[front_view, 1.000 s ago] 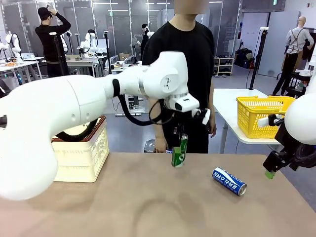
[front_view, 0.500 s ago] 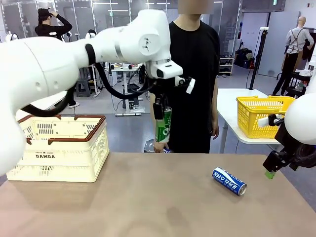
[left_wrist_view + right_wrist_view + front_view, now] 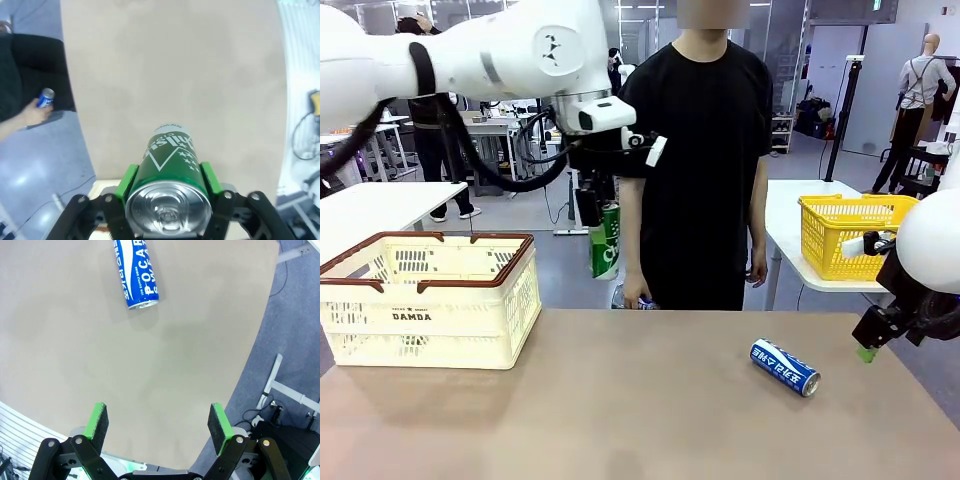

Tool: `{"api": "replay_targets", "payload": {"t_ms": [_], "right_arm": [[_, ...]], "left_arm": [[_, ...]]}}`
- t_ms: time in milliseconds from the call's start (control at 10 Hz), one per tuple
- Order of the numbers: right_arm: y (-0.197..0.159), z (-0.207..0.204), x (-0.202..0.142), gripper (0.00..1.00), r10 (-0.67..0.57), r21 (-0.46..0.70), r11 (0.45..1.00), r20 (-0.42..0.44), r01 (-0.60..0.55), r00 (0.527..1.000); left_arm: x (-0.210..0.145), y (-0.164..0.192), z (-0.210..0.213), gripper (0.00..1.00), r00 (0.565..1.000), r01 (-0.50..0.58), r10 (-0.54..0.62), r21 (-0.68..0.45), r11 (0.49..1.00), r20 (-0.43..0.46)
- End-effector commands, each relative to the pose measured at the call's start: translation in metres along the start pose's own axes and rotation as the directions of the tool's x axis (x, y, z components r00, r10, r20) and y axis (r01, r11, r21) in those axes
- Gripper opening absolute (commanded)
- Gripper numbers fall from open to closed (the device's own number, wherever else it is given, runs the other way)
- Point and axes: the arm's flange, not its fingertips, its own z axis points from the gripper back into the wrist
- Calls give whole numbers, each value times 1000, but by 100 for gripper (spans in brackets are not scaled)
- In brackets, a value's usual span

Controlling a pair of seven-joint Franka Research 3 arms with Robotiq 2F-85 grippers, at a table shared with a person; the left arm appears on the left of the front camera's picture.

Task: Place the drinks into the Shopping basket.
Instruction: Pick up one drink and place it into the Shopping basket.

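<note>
My left gripper (image 3: 596, 212) (image 3: 168, 181) is shut on a green drink can (image 3: 606, 243) (image 3: 169, 172), holding it upright high above the table, to the right of the Shopping basket (image 3: 424, 322). The cream basket with brown rim stands at the table's left end. A blue drink can (image 3: 785, 367) (image 3: 136, 274) lies on its side at the table's right. My right gripper (image 3: 867, 346) (image 3: 157, 425) hangs open near the table's right edge, short of the blue can. The person's hand (image 3: 31, 112) holds a small blue can (image 3: 46, 97) at the far edge.
The person stands behind the table's far edge in a black shirt (image 3: 705, 150). A yellow mesh basket (image 3: 855, 235) sits on a white side table at the right. The brown tabletop (image 3: 620, 410) lies bare between the basket and the blue can.
My left arm has lifted the green can from just above the table's middle, up and to the left toward the basket. The right arm and the blue can have stayed put.
</note>
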Motion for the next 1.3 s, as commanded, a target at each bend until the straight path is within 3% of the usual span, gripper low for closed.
{"api": "replay_targets", "payload": {"t_ms": [0,700,800,1200], "right_arm": [[-2,1,-1,100,14,2,1000,-2,-14,1000],[-2,1,-1,100,14,2,1000,-2,-14,1000],[-2,1,-1,100,14,2,1000,-2,-14,1000],[-2,1,-1,100,14,2,1000,-2,-14,1000]], "left_arm": [[12,9,1,0,1000,3,-3,-3,1000,-7],[12,9,1,0,1000,3,-3,-3,1000,-7],[8,5,-10,60,1000,11,-11,-7,1000,4],[-72,5,31,60,996,-93,93,45,995,16]]}}
